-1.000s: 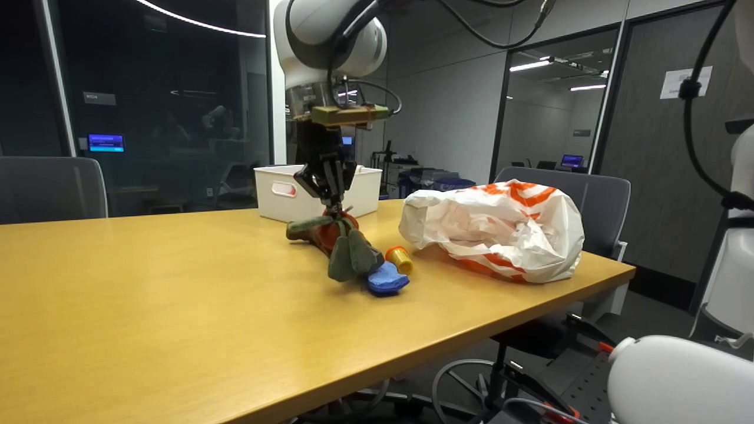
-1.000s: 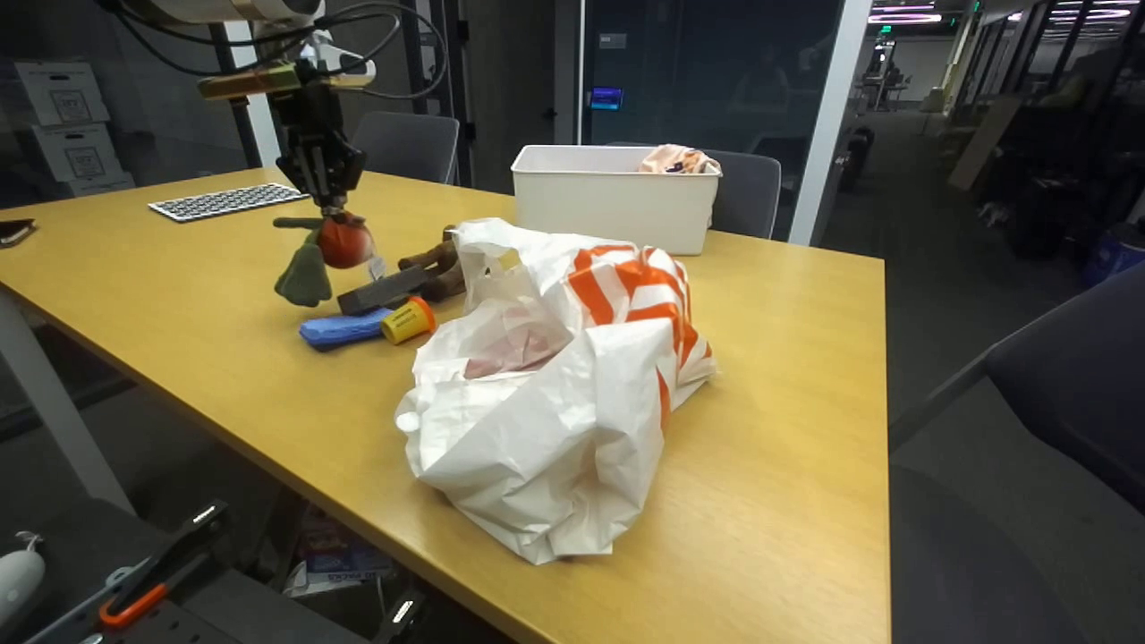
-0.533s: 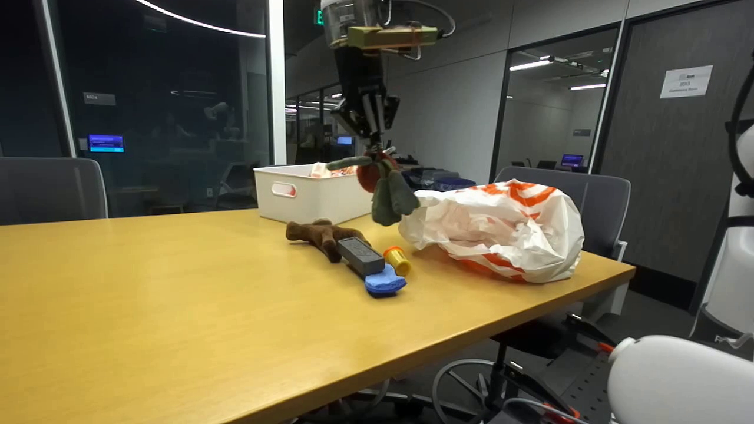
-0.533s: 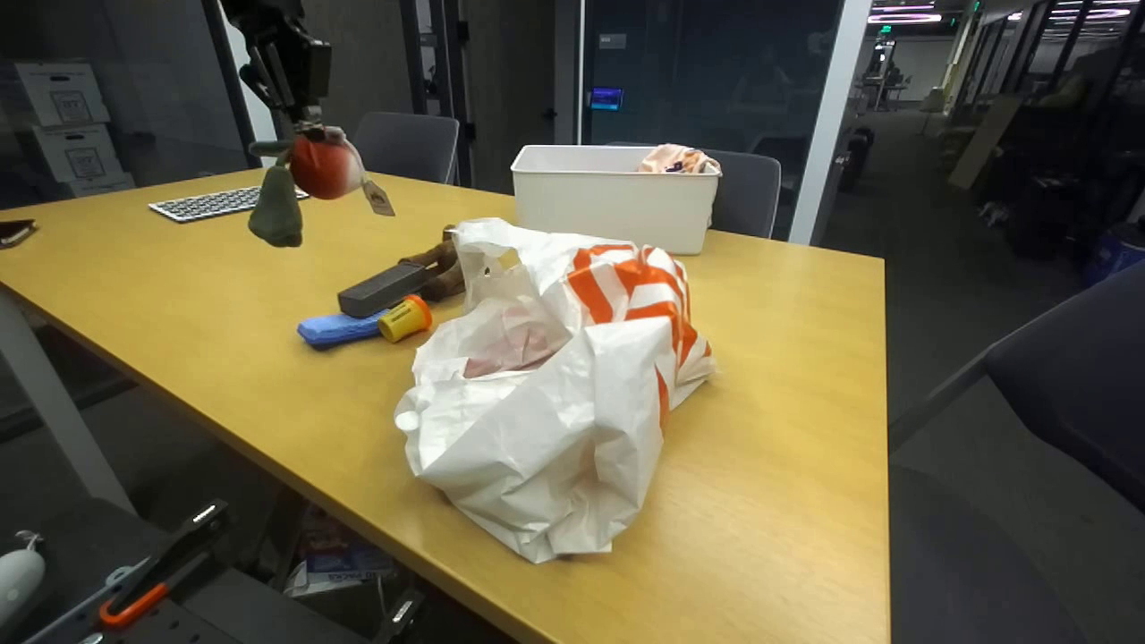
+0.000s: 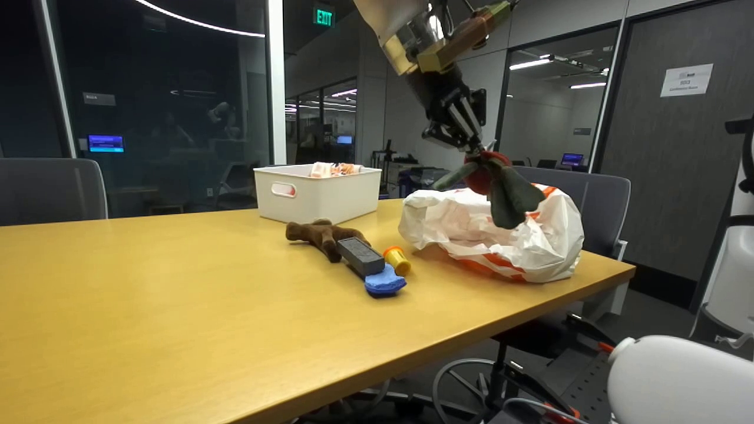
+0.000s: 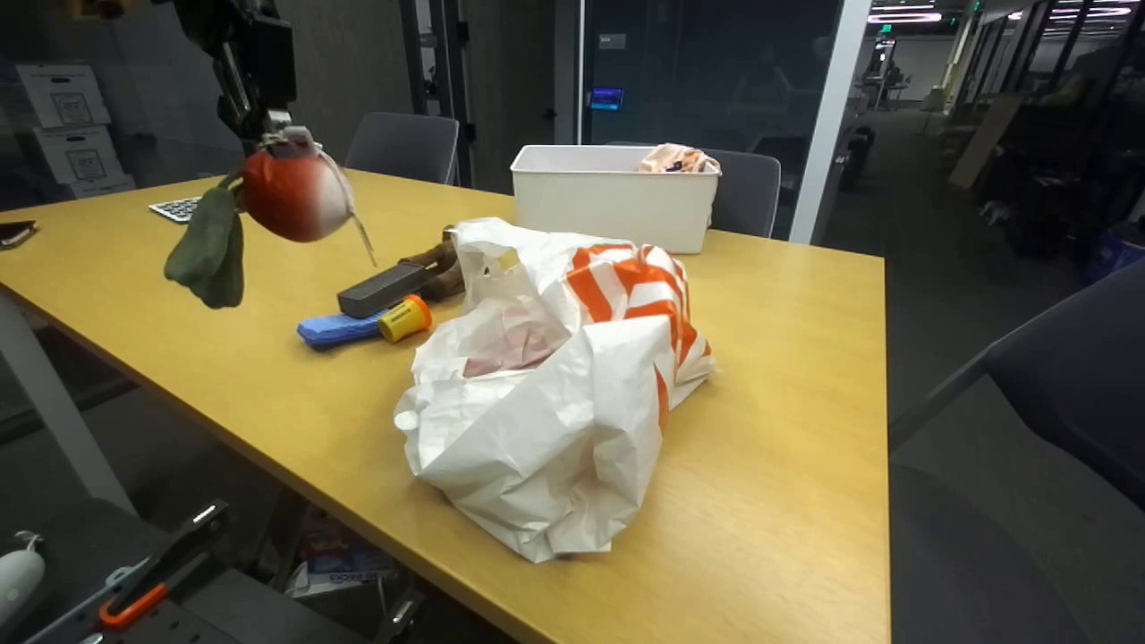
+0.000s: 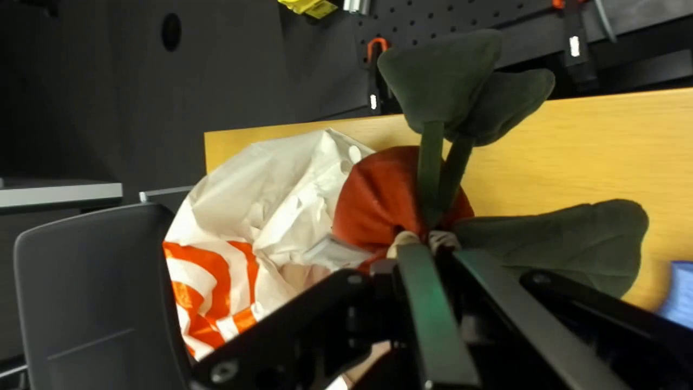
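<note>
In an exterior view, the toy [image 6: 277,195] hangs left of the bag [image 6: 572,416].

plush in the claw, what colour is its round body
Red, fading to white on one side; the plush's round body shows best in an exterior view.

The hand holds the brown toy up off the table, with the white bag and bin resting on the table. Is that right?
No: the hand holds the red toy, as the wrist view shows; the brown toy lies on the table in both exterior views. The rest is right.
</note>
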You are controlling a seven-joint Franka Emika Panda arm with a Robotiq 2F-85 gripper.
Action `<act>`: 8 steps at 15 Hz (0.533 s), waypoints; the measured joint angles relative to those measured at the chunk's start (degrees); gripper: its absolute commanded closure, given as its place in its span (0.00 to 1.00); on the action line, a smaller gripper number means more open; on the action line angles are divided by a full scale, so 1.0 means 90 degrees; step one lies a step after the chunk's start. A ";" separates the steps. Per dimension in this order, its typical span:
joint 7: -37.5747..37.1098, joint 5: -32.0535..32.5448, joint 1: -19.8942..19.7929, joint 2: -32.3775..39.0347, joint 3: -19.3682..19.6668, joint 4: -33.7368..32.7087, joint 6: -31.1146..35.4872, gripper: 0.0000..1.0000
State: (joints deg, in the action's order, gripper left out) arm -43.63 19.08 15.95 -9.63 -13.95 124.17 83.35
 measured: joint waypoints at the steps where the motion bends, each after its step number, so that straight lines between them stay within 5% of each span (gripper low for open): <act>1: -0.0029 0.0085 -0.0062 0.0083 -0.0004 0.0132 0.0013 0.96; 8: -0.0624 0.1201 -0.0545 0.1243 0.0213 0.0472 0.0806 0.96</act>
State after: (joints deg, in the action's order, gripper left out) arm -49.24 29.89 11.05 1.56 -12.03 128.42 90.60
